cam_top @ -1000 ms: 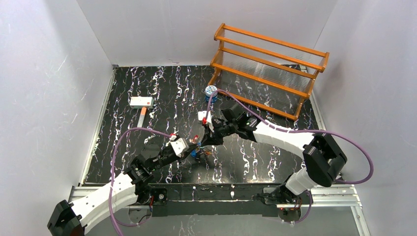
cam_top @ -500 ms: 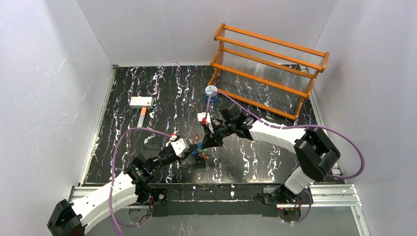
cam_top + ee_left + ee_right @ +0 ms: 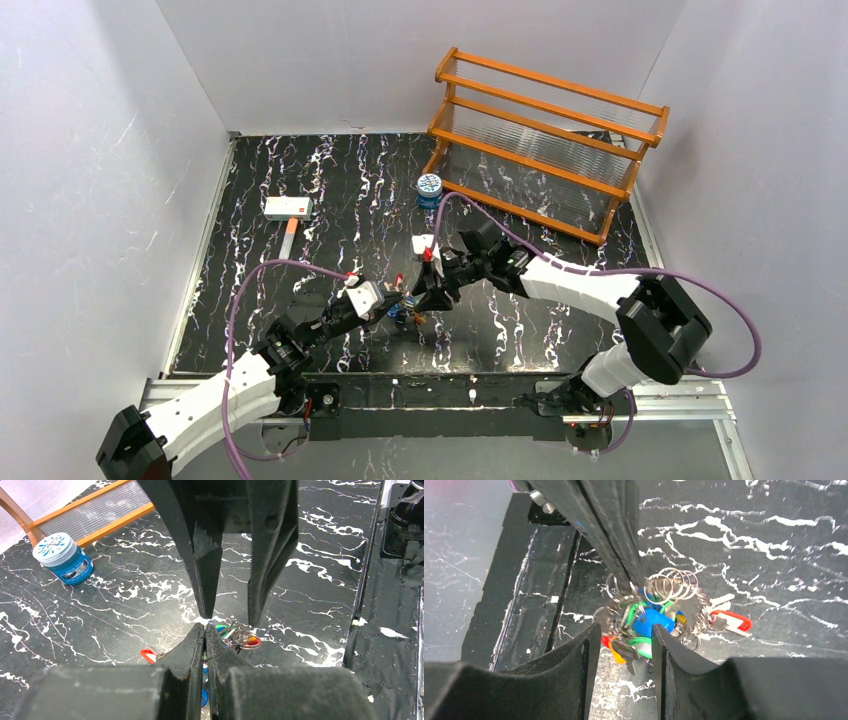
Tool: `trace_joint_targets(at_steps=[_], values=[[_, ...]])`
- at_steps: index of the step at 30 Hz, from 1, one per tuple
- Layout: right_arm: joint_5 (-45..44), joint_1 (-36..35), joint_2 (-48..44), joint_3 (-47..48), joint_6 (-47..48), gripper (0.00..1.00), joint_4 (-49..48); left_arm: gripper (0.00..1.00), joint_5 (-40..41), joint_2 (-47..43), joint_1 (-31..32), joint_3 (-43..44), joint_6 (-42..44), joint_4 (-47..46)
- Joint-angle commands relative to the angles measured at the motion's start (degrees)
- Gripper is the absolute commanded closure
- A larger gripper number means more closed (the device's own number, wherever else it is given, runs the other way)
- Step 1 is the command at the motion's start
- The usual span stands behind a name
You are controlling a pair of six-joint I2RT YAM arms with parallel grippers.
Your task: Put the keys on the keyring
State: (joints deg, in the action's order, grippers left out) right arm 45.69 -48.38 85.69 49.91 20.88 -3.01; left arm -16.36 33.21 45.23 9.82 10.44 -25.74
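Observation:
The keys (image 3: 406,313) hang in one bunch with blue, green, red and orange heads; they show in the right wrist view (image 3: 649,622) and the left wrist view (image 3: 239,636). My left gripper (image 3: 205,626) is shut, pinching the thin silvery wire of the keyring (image 3: 670,585) at the top of the bunch; its place in the top view (image 3: 393,301) is left of the keys. My right gripper (image 3: 623,630) is open, its fingers either side of the bunch's lower keys, touching nothing I can see. A red-headed key (image 3: 733,620) sticks out from the side of the bunch.
A small round blue-and-white tin (image 3: 429,187) stands behind the grippers, in front of an orange wooden rack (image 3: 548,140) at the back right. A white-headed mallet (image 3: 287,208) lies at the back left. The table's near edge and rail are just behind the arms.
My right gripper has shifted slightly right and nearer, lowering around the bunch. The tin is now uncovered by the cable. The left gripper holds its place.

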Motion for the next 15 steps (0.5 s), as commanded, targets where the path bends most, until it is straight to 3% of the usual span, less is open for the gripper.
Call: trace_joint_targets(at_steps=[1, 15], values=[[3.6, 0.0, -4.1, -2.2, -1.2, 0.50, -9.6, 1.00, 0.6, -0.8, 0.2, -0.1, 0.1, -3.7], [4.0, 0.0, 0.2, -0.4, -4.5, 0.58, -13.1, 1.00, 0.4, -0.8, 0.1, 0.1, 0.0, -3.7]])
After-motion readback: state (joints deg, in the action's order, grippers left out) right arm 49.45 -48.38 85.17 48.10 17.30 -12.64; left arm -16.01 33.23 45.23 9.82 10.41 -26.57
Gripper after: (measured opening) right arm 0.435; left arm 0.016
